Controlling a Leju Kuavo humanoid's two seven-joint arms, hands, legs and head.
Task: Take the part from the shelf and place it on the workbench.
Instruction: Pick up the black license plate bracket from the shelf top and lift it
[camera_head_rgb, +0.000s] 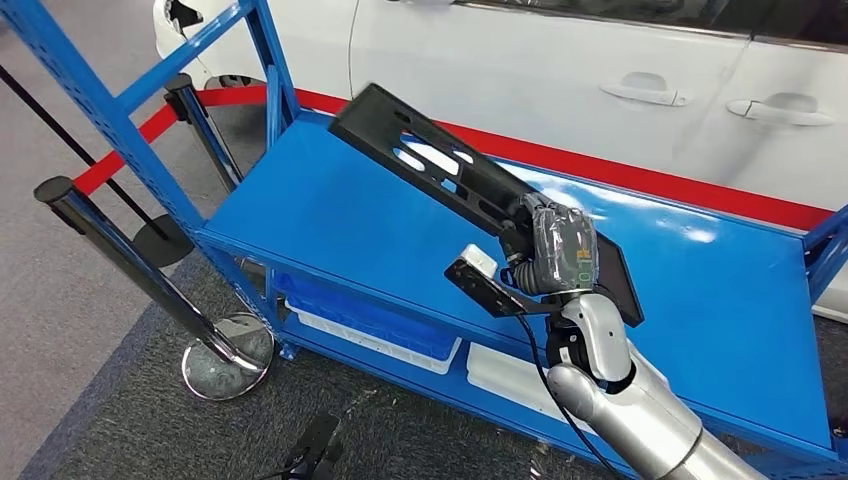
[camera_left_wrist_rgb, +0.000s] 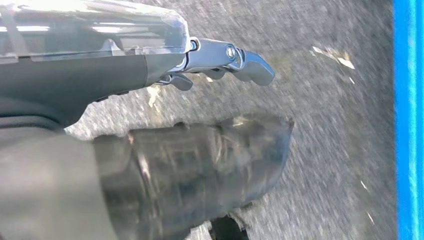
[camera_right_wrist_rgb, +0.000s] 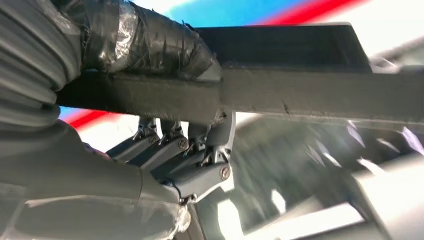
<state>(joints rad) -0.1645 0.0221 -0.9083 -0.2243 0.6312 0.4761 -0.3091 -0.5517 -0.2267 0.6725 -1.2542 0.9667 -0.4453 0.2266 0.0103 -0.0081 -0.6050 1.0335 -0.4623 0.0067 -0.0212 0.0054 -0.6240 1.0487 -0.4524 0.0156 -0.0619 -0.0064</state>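
Rigid black part (camera_head_rgb: 440, 165), a long slotted plate, hangs tilted above the blue shelf (camera_head_rgb: 330, 215), gripped near its lower end by the right hand (camera_head_rgb: 555, 250); in the right wrist view the fingers (camera_right_wrist_rgb: 172, 155) curl under its edge and the thumb clamps on top. It looks stiff and probably moderately heavy (held off-centre, the far end may sag or twist). Left hand (camera_left_wrist_rgb: 150, 150) hangs over the floor, apparently holding nothing.

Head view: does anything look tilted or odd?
Yes. The black slotted part is tilted above the blue shelf, held near one end by the right hand, so its long end juts out unsupported.
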